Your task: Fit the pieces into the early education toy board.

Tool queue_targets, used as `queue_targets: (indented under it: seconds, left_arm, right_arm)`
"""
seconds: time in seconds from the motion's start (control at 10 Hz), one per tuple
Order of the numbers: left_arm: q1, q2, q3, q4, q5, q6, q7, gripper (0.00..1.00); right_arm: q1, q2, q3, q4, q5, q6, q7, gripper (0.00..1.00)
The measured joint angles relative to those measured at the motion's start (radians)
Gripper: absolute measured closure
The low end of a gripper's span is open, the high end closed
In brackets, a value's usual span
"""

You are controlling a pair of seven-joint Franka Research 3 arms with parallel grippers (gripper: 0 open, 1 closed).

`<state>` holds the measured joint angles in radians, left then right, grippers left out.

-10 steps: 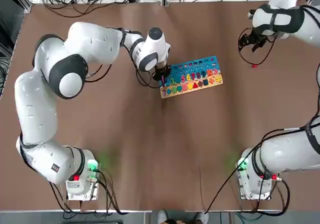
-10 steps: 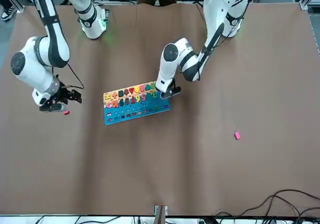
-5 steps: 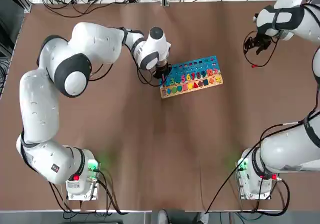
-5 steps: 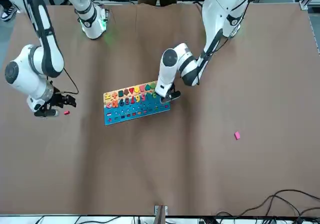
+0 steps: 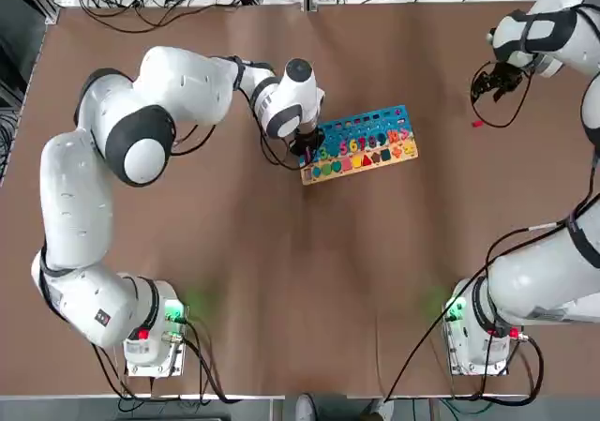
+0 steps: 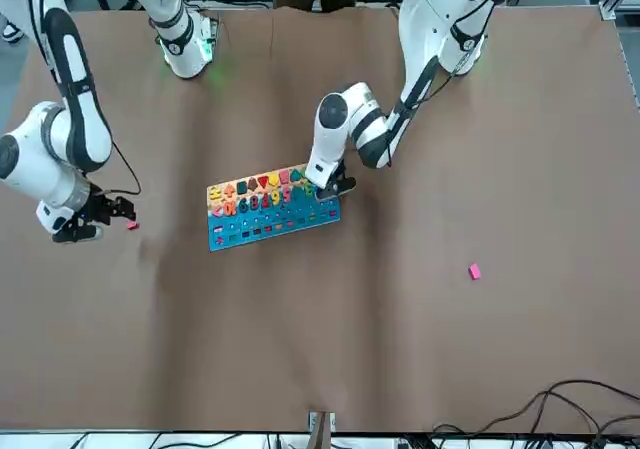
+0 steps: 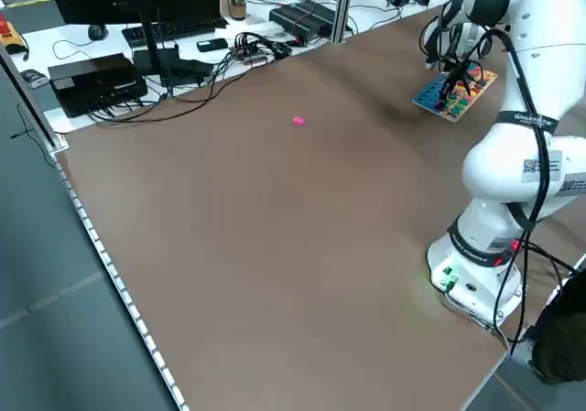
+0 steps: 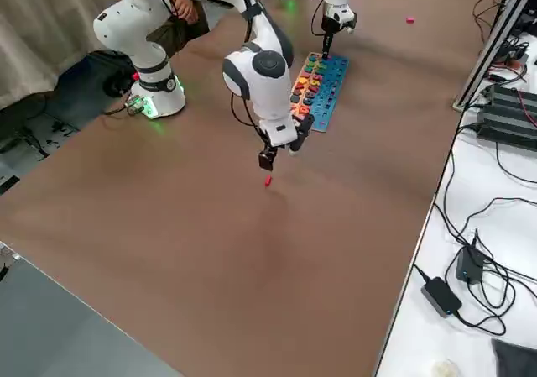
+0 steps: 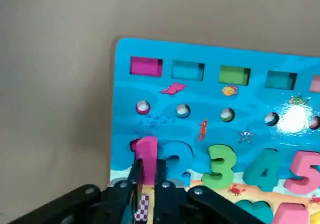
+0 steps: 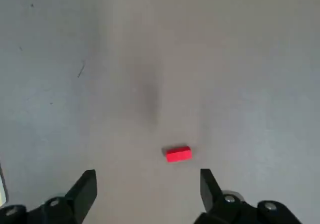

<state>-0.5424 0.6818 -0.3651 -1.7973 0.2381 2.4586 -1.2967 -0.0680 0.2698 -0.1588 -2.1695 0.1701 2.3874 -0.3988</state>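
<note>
Board (image 6: 272, 206) is lying on the bench (image 6: 300, 349), most numerals seated. Pink "1" (image 9: 147, 159) is standing out of its recess, left pincer (image 9: 148, 176) clamping it. Right pincer (image 10: 149, 189) is gaping near a red block (image 10: 179, 154); a pink block (image 6: 474, 271) is lying well apart. Both loose blocks are awaiting placement; rectangular recesses are showing unfilled.

The toy board (image 5: 375, 121) is blue and tan, the table (image 5: 281, 252) brown, the small block (image 10: 179, 154) red.
</note>
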Motion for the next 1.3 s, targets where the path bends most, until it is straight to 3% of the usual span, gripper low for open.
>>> queue_targets:
  seconds: [0.8,1.3]
  left_arm:
    - [-0.01,-0.012,0.001,-0.022,0.003,-0.003,0.0,0.87]
    - [-0.01,-0.025,0.001,-0.042,0.003,-0.003,0.004,0.87]
  right_arm:
    - [0.0,0.059,-0.038,0.007,0.0,0.003,0.042,0.17]
    - [-0.006,0.142,-0.041,0.011,0.002,0.082,0.053,0.22]
